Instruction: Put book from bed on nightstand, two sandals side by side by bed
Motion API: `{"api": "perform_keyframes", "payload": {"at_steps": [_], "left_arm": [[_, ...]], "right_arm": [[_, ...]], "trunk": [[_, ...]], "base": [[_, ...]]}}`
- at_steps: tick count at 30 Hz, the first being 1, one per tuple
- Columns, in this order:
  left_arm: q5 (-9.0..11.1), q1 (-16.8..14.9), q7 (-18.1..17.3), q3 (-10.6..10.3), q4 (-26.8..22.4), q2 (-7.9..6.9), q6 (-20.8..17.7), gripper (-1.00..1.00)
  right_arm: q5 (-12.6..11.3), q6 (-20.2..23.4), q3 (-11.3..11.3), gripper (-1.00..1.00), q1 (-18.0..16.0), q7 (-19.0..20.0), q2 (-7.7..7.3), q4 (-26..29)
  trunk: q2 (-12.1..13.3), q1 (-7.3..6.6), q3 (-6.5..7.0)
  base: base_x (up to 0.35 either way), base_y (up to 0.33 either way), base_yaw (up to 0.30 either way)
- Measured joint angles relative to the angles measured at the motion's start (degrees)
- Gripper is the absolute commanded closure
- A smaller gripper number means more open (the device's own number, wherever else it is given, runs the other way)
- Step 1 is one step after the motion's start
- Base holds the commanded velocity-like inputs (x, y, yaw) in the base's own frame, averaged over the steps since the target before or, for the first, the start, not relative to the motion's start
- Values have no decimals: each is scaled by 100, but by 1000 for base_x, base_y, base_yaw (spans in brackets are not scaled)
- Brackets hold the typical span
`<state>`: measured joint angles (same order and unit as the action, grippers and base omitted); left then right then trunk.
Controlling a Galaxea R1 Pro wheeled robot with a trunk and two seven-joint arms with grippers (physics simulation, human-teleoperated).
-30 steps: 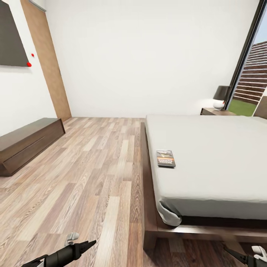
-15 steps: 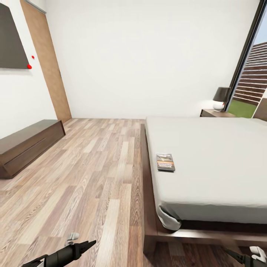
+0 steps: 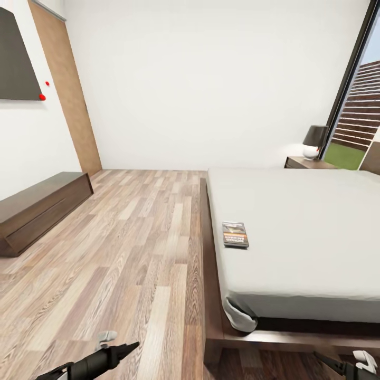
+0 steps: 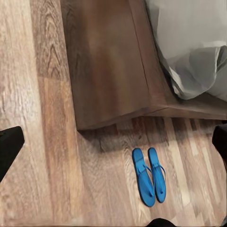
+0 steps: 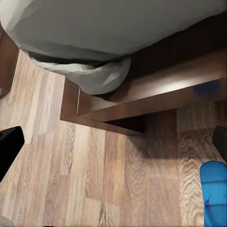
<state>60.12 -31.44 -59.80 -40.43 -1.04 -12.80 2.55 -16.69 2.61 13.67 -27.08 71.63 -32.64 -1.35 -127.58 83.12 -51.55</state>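
Note:
The book (image 3: pixel 235 234) lies flat on the grey mattress of the bed (image 3: pixel 306 221), near its left edge. A nightstand (image 3: pixel 309 162) stands at the bed's far side by the window. In the left wrist view the two sandals (image 4: pixel 149 176), bright blue, lie side by side on the plank floor, a short way off the corner of the bed frame (image 4: pixel 109 66). Part of one sandal (image 5: pixel 215 191) appears in the right wrist view. My left gripper (image 3: pixel 126 348) and right gripper (image 3: pixel 324 361) hang low over the floor, both open and holding nothing.
A long dark wood bench cabinet (image 3: pixel 37 208) runs along the left wall under a dark wall panel. A lamp (image 3: pixel 315 140) sits on the nightstand. Open plank floor (image 3: pixel 132 248) stretches between the bench and the bed. A tall window (image 3: pixel 359 105) is at the right.
The whole head view has slid slightly down, so the camera has moved. The book, the bed and both grippers keep their places and states.

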Motion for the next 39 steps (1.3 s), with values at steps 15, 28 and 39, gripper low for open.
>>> {"api": "perform_keyframes", "payload": {"at_steps": [15, 28, 39], "left_arm": [[-65, 2, 1816, 0, -4, 519, 34, -100], [-201, 103, 2846, 2, -13, 941, 272, -100], [-1175, 215, 4166, 1, -23, 1426, 424, -100]], "right_arm": [[2, -2, 1, -100, 0, -126, 56, 2], [61, -312, -4, -100, -3, -1475, 712, 48], [67, -358, -10, -100, -2, -1726, 784, 32]], "trunk": [[319, -175, 143], [841, -461, 376], [1282, -702, 574]], "base": [[0, 0, 0], [0, 0, 0], [0, 0, 0]]}}
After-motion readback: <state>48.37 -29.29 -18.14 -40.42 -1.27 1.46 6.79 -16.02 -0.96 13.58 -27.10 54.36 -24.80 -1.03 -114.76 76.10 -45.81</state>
